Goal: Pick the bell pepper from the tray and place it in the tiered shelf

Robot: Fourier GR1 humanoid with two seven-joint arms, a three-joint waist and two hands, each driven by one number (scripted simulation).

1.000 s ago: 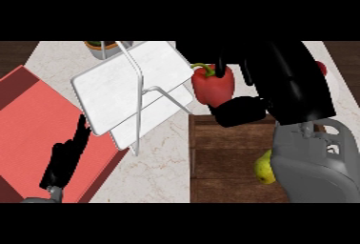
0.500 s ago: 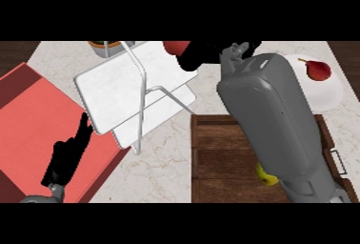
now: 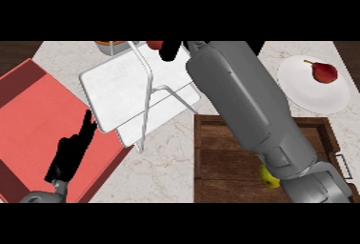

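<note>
Wooden tray [image 3: 232, 157]: nearest on the table [image 3: 165, 164]; only a yellow-green fruit [image 3: 269, 177] is being seen in it, mostly hidden under the right forearm [image 3: 246, 105].
Left robot hand [image 3: 70, 150]: being rested over the red tray [image 3: 32, 119], fingers straight and released, out of the way.
Right robot hand [image 3: 169, 49]: being stretched far over the tiered shelf [image 3: 130, 90], mostly cut off by the frame's upper edge; whether it is clenched cannot be told.
Bell pepper [image 3: 155, 45]: a red sliver is being shown beside that hand at the shelf's far edge, judged to be carried for placing.
White plate [image 3: 313, 90]: a red pear [image 3: 323, 71] is being carried on it, untouched.
Writing: none is being seen.
</note>
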